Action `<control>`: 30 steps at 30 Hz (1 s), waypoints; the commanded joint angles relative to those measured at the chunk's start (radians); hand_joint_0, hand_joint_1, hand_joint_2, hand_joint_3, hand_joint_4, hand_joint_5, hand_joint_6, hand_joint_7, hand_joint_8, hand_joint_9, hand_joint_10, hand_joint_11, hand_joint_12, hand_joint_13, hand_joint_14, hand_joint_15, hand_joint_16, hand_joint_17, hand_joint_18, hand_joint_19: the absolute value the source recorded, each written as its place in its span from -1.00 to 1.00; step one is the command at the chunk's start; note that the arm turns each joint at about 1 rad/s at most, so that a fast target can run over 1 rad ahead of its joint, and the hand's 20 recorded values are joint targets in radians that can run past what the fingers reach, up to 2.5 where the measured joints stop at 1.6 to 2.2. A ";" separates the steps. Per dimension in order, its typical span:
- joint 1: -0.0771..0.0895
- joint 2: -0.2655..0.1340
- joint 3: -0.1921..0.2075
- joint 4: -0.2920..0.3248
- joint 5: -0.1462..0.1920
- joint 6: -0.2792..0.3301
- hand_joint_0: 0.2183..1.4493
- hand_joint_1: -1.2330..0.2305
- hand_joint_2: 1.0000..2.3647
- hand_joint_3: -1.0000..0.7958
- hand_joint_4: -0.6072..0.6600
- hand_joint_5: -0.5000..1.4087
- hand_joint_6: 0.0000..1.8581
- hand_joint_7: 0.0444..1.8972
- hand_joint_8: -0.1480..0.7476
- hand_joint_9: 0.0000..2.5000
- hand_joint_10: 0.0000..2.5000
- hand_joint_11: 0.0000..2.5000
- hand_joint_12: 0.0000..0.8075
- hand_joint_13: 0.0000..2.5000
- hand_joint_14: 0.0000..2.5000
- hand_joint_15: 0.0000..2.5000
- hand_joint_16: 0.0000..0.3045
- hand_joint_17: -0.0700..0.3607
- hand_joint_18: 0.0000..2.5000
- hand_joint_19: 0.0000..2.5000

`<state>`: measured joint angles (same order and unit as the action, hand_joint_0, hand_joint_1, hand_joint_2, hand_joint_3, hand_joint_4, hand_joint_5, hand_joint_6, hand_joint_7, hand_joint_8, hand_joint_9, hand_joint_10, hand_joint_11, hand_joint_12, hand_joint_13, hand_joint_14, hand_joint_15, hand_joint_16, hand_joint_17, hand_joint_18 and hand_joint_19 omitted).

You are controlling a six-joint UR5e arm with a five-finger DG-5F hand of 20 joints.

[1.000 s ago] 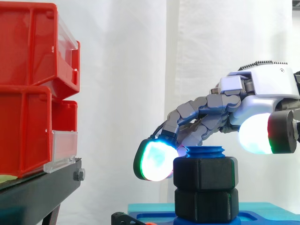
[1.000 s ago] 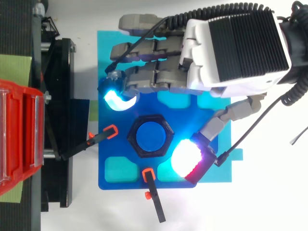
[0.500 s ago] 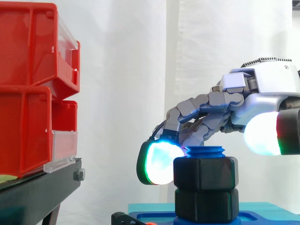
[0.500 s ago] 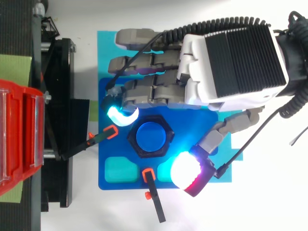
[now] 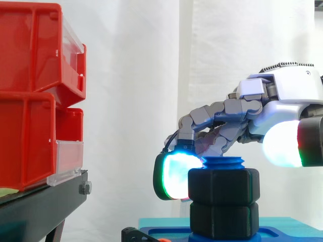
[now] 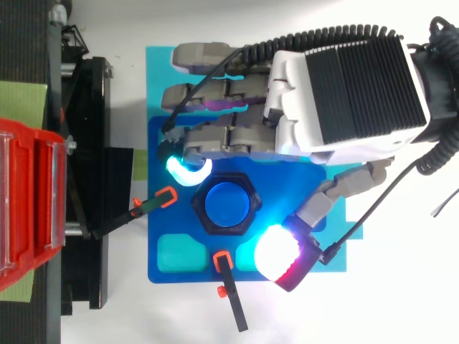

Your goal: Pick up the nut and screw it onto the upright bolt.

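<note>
- A black six-sided nut [image 5: 223,184] sits threaded on the blue bolt [image 5: 222,163].
- The hand [image 6: 344,86] has its fingers [image 6: 188,172] spread and grasping nothing, one pad at the nut's 10 o'clock.

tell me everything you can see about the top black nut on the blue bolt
The upper nut is matt black, six-sided, plastic-looking, with rounded edges. It sits level on the upright blue bolt, stacked right on a second black nut, with the bolt's threaded tip showing above it. One glowing fingertip of the hand is right beside its corner; contact is unclear.
</note>
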<state>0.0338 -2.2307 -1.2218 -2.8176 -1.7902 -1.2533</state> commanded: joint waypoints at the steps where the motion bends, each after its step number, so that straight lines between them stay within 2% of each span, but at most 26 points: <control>1: -0.003 0.000 0.001 0.000 0.000 0.000 -0.68 0.18 -1.00 -0.44 0.37 -0.51 -0.46 0.34 0.05 -0.37 -1.00 -1.00 -0.06 -0.65 -1.00 -1.00 -0.69 -0.18 -0.98 -1.00; 13: -0.014 0.000 -0.001 -0.008 0.000 0.000 -0.67 0.19 -1.00 -0.44 0.36 -0.47 -0.46 0.46 0.04 -0.27 -1.00 -1.00 -0.09 -0.60 -1.00 -1.00 -0.70 -0.19 -0.93 -1.00; 30: -0.018 0.000 -0.001 -0.020 0.000 0.000 -0.66 0.21 -1.00 -0.44 0.34 -0.43 -0.46 0.45 0.02 -0.11 -1.00 -1.00 -0.12 -0.52 -1.00 -1.00 -0.71 -0.21 -0.85 -1.00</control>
<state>0.0154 -2.2308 -1.2225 -2.8366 -1.7901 -1.2533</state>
